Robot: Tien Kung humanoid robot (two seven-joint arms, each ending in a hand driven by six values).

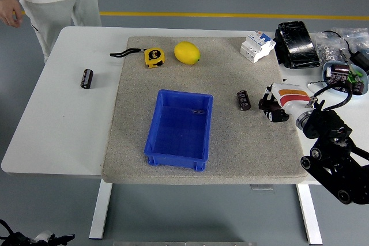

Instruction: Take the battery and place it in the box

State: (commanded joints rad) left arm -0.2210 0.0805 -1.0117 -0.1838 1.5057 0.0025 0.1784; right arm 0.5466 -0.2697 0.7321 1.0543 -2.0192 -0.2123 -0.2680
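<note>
We see a robotics lab: grey floor with a yellow line (230,15), a white surface (63,125), and cluttered parts (345,76) and cables.

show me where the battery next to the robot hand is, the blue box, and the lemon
battery (244,100), head view, middle of its dark body
blue box (173,155), head view, near wall
lemon (187,53), head view, centre of its yellow skin
</note>
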